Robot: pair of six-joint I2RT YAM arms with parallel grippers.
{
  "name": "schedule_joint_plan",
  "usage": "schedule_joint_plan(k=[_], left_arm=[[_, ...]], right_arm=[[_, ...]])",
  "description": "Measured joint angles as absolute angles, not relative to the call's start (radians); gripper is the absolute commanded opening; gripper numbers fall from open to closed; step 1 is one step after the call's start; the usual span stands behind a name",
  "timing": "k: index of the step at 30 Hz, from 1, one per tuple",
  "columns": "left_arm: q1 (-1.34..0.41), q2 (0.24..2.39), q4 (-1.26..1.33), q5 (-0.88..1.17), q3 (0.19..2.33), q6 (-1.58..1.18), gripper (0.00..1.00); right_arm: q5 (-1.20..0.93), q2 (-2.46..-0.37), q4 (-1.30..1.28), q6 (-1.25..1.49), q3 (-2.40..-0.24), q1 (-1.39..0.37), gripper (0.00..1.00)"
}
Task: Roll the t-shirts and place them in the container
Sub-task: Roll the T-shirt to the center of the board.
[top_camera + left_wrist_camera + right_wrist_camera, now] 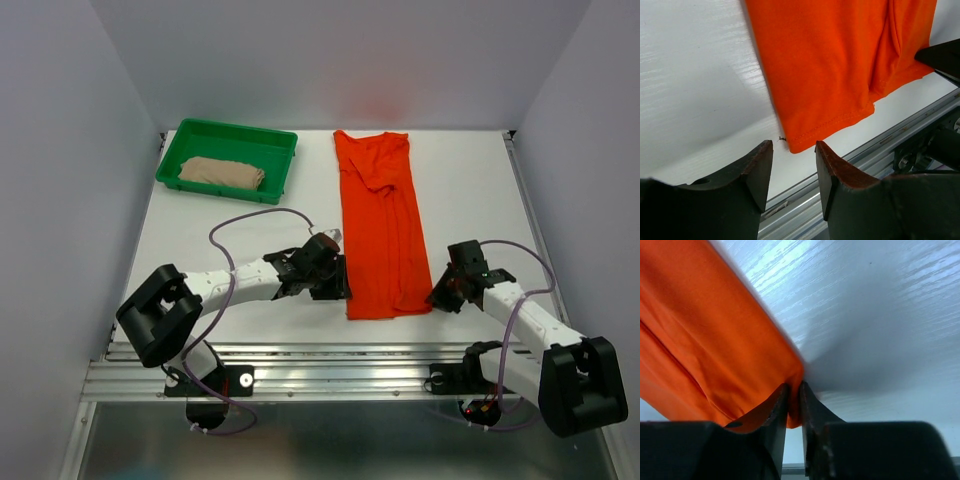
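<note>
A white tabletop (230,215) sits between plain white walls. The orange t-shirt (380,220), folded into a long, smooth strip, runs from the far edge to the near edge. The right gripper (794,387) pinches its near right corner. The left gripper (794,150) stands half-spread just off the near left corner, holding nothing. The beige t-shirt (222,173) lies bundled in the green tray (235,130) at the far left corner.

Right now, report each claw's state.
Left claw: open, empty, just short of the orange t-shirt corner.
Right claw: closed, pinching the orange t-shirt's edge.
</note>
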State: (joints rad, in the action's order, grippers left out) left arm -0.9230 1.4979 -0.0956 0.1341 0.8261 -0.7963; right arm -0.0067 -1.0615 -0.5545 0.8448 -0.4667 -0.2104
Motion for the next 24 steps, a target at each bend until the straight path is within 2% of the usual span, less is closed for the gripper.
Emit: schedule_joint_plan(k=[4, 9, 16, 18, 21, 22, 24], left_arm=[[-0.923, 1.498, -0.100, 0.130, 0.826, -0.796, 0.50], [-0.923, 1.495, -0.129, 0.109, 0.826, -0.795, 0.50], [-0.922, 1.447, -0.155, 0.094, 0.789, -0.795, 0.51], [-0.921, 1.437, -0.157, 0.095, 0.769, -0.796, 0.51], [-0.921, 1.435, -0.168, 0.093, 0.748, -0.805, 0.50], [-0.921, 1.435, -0.177, 0.091, 0.743, -0.809, 0.50], [-0.921, 1.427, -0.184, 0.081, 0.733, -0.818, 0.50]], right_arm=[[-0.046, -1.039, -0.522, 0.859, -0.436, -0.213, 0.03], [-0.093, -0.980, -0.482, 0.902, -0.382, -0.255, 0.01], [-0.127, -0.923, -0.440, 1.017, -0.324, -0.401, 0.01], [-0.127, -0.934, -0.427, 1.043, -0.324, -0.441, 0.04], [-0.122, -0.973, -0.411, 1.069, -0.336, -0.482, 0.18], [-0.120, -0.981, -0.410, 1.072, -0.344, -0.489, 0.28], [-0.114, -1.000, -0.410, 1.079, -0.361, -0.495, 0.32]])
